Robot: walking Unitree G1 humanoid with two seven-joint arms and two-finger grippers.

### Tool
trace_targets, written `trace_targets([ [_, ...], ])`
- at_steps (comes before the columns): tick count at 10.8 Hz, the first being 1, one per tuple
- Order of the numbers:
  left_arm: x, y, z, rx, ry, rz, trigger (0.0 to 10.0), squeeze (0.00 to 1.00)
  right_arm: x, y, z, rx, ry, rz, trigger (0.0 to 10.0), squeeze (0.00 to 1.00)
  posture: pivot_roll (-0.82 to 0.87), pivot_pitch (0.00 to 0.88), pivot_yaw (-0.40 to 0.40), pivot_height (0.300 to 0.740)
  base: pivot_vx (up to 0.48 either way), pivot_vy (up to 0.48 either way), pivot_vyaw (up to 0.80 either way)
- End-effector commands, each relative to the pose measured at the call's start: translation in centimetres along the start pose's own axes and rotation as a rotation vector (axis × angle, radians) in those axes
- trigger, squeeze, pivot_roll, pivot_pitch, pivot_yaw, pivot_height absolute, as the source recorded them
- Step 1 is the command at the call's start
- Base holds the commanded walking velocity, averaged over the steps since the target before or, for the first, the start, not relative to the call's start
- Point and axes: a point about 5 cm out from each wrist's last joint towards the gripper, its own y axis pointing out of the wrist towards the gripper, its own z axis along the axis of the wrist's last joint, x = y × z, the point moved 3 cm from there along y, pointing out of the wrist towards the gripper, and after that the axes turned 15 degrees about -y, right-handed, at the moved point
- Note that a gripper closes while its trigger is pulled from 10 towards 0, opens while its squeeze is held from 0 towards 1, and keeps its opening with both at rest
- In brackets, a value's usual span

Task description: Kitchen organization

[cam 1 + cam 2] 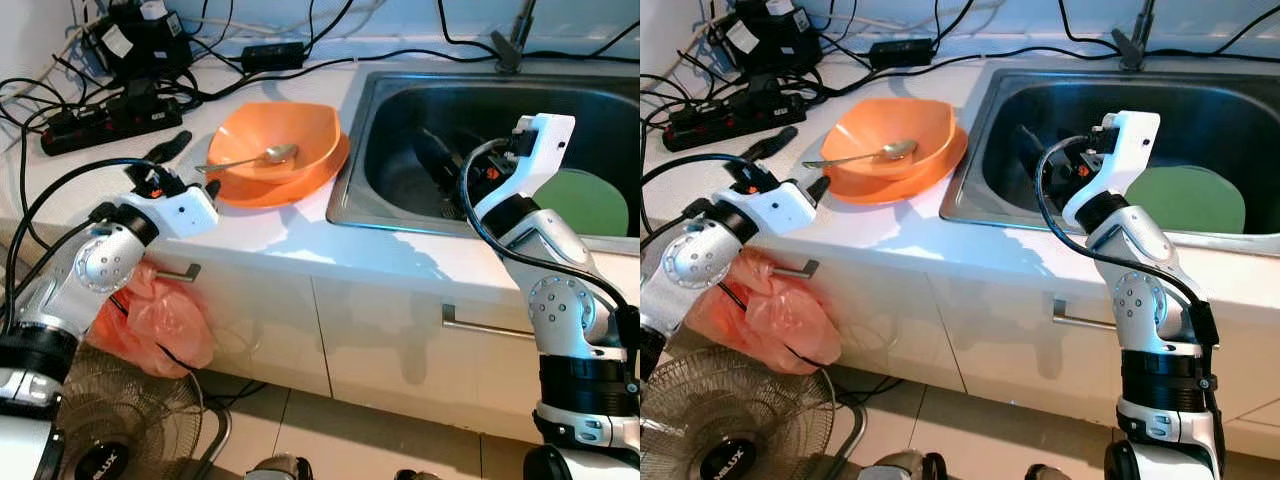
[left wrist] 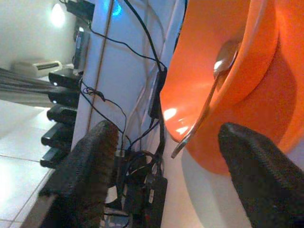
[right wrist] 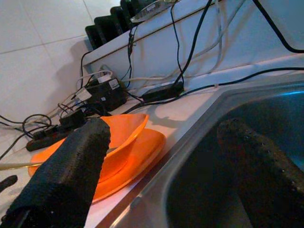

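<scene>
One orange bowl (image 1: 278, 139) sits on one orange plate (image 1: 300, 180) on the white counter (image 1: 300, 235), just left of the steel sink (image 1: 400, 110). One spoon (image 1: 250, 158) lies in the bowl, its handle sticking out over the rim toward the left gripper (image 1: 190, 165). That gripper hovers beside the plate's left edge with its two fingers (image 2: 88, 171) spread apart, nothing between them, the spoon handle near the gap. The right gripper (image 1: 435, 165) hovers above the sink, fingers (image 3: 71, 166) also wide apart and holding nothing. One green plate (image 1: 585, 200) lies in the basin. One power strip (image 1: 110, 118) and tangled cables (image 1: 270, 50) crowd the counter's back. One orange bag (image 1: 155, 315) hangs below, above one fan (image 1: 120, 420).
</scene>
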Motion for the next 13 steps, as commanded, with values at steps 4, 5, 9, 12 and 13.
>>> trace_targets([
  [4,0.16,0.12,-0.57,-0.024,0.013,-0.053,0.0,0.00,-0.25,0.10,0.53,0.017,-0.003,0.003,10.0,0.00,0.11,0.106,0.127,0.740,0.000,0.000,0.00],
  [5,0.36,0.19,-0.62,-0.027,0.015,-0.065,0.0,0.00,-0.22,0.09,0.55,0.017,-0.004,0.001,10.0,0.00,0.11,0.107,0.129,0.740,0.000,0.000,0.00],
  [9,0.64,0.32,-0.77,-0.033,0.014,-0.085,0.0,0.00,-0.12,-0.03,0.46,0.015,-0.003,-0.009,10.0,0.00,0.11,0.107,0.133,0.740,0.000,0.000,0.00],
  [12,0.72,0.40,-0.87,-0.035,0.014,-0.090,0.0,0.00,-0.07,-0.06,0.41,0.015,-0.001,-0.014,10.0,0.00,0.11,0.107,0.133,0.740,0.000,0.000,0.00],
  [13,0.68,0.40,-0.91,-0.036,0.019,-0.087,0.0,0.00,-0.11,-0.07,0.38,0.014,0.000,-0.013,10.0,0.00,0.11,0.110,0.134,0.740,0.000,0.000,0.00],
])
